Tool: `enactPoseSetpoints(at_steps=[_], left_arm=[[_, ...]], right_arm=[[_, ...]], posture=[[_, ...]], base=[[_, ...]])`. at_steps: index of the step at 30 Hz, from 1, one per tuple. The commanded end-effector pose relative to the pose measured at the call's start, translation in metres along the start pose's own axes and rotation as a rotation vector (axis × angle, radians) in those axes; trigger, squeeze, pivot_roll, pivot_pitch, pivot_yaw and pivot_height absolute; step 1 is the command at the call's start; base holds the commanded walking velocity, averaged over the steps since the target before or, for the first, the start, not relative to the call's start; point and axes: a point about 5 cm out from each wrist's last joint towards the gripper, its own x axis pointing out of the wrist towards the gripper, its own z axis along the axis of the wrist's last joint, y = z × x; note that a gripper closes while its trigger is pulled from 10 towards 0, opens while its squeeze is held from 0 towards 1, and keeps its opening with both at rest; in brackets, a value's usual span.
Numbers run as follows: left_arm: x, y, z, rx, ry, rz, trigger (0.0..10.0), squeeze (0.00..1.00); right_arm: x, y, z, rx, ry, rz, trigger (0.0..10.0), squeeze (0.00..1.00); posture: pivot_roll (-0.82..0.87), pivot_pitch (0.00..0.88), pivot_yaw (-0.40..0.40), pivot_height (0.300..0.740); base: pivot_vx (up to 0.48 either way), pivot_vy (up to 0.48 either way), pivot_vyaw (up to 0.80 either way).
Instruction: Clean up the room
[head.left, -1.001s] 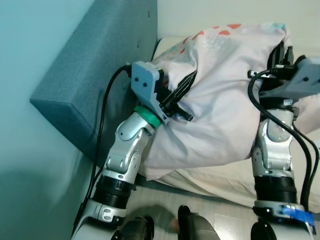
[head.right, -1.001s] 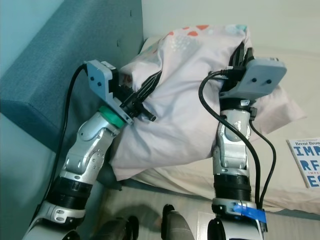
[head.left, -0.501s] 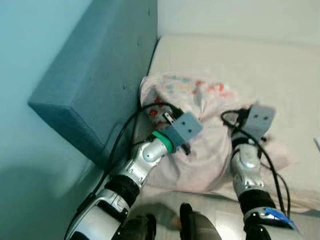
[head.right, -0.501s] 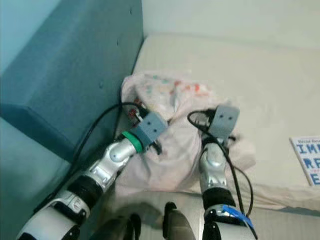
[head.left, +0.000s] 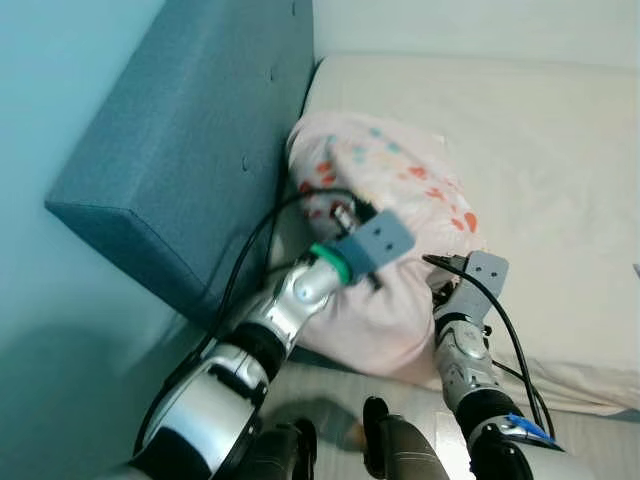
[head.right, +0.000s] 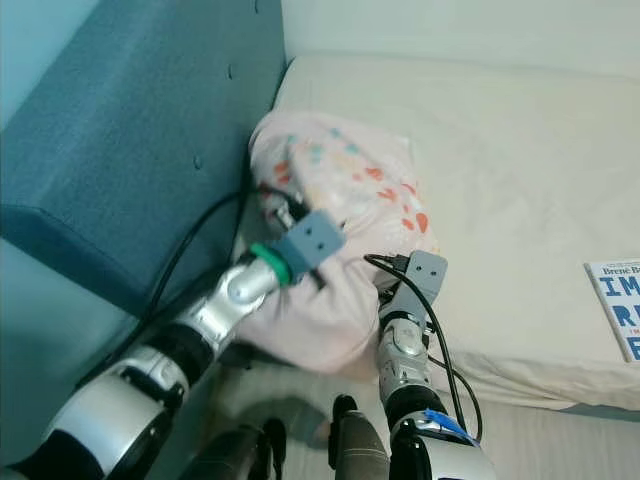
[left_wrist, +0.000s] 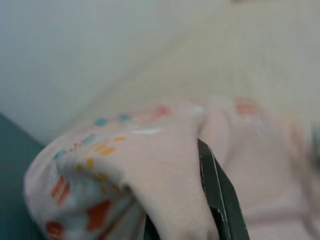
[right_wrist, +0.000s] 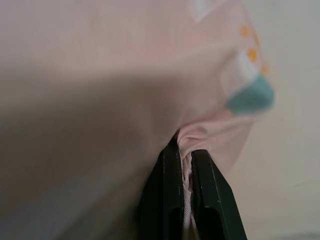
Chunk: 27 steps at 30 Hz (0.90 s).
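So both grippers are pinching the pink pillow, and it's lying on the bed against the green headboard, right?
Not quite: the headboard is blue, as the right eye view shows. The rest holds: left gripper and right gripper both pinch the pink pillow on the bed.

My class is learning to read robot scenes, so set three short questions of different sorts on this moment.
1. True or false: the pink pillow lies on the floor.
2. What is the right pincer shut on?
3. The book lies: A) under the pillow, B) on the mattress at the robot's right, C) on the blue headboard.

Key: 1 false, it lies on the mattress; 2 a fold of the pillow's fabric; 3 B.
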Motion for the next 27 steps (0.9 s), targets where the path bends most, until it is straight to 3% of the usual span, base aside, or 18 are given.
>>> enactPoseSetpoints(at_steps=[1,6,7,8,10,12,13,14,17,21,22,26,27], left_arm=[[0.002,-0.003,0.035,-0.039,-0.222,-0.029,10.0,0.0],[-0.011,-0.008,0.021,-0.048,-0.177,-0.077,10.0,0.0],[-0.024,-0.011,0.005,-0.06,-0.122,-0.097,10.0,0.0],[-0.024,-0.011,0.005,-0.06,-0.122,-0.097,10.0,0.0],[-0.054,-0.018,-0.035,-0.092,0.043,-0.115,10.0,0.0],[-0.054,-0.018,-0.035,-0.092,0.043,-0.115,10.0,0.0],[-0.067,-0.022,-0.05,-0.119,0.116,-0.121,10.0,0.0],[-0.067,-0.022,-0.05,-0.119,0.116,-0.121,10.0,0.0],[-0.083,-0.028,-0.073,-0.175,0.243,-0.108,10.0,0.0],[-0.082,-0.025,-0.072,-0.183,0.246,-0.091,10.0,0.0],[-0.077,-0.019,-0.069,-0.18,0.237,-0.074,10.0,0.0],[-0.075,-0.016,-0.067,-0.177,0.23,-0.063,10.0,0.0],[-0.067,-0.01,-0.062,-0.183,0.218,-0.047,10.0,0.0]], right_arm=[[-0.006,0.023,-0.016,-0.016,0.091,0.103,10.0,0.0],[-0.005,0.032,-0.014,-0.041,0.092,0.16,10.0,0.0],[-0.005,0.037,-0.011,-0.062,0.089,0.197,10.0,0.0],[-0.005,0.037,-0.011,-0.062,0.089,0.197,10.0,0.0],[-0.004,0.041,-0.009,-0.107,0.088,0.254,10.0,0.0],[-0.004,0.041,-0.009,-0.107,0.088,0.254,10.0,0.0],[-0.003,0.039,-0.007,-0.113,0.081,0.253,10.0,0.0],[-0.003,0.039,-0.007,-0.113,0.081,0.253,10.0,0.0],[0.006,0.023,0.013,-0.046,0.015,0.234,10.0,0.0],[0.009,0.021,0.02,-0.006,0.009,0.263,10.0,0.0],[0.008,0.022,0.026,-0.039,0.018,0.346,10.0,0.0],[0.007,0.023,0.028,-0.069,0.029,0.407,10.0,0.0],[0.004,0.016,0.038,-0.077,0.0,0.426,10.0,0.0]], posture=[[0.04,0.245,0.15,0.74],[0.05,0.245,0.143,0.74],[0.05,0.245,0.136,0.74],[0.05,0.245,0.136,0.74],[0.05,0.246,0.12,0.74],[0.05,0.246,0.12,0.74],[0.06,0.248,0.113,0.74],[0.06,0.248,0.113,0.74],[0.05,0.249,0.102,0.74],[0.05,0.249,0.102,0.74],[0.05,0.247,0.101,0.74],[0.05,0.247,0.101,0.74],[0.04,0.242,0.106,0.74]], base=[[0.0,0.0,0.0],[0.0,0.0,0.0],[0.0,0.0,0.0],[0.0,0.0,0.0],[0.0,0.0,0.0],[0.0,0.0,0.0],[0.0,0.0,0.0],[0.0,0.0,0.0],[0.0,0.0,0.0],[0.0,0.0,0.0],[0.0,0.0,0.0],[0.0,0.0,0.0],[0.0,0.0,0.0]])
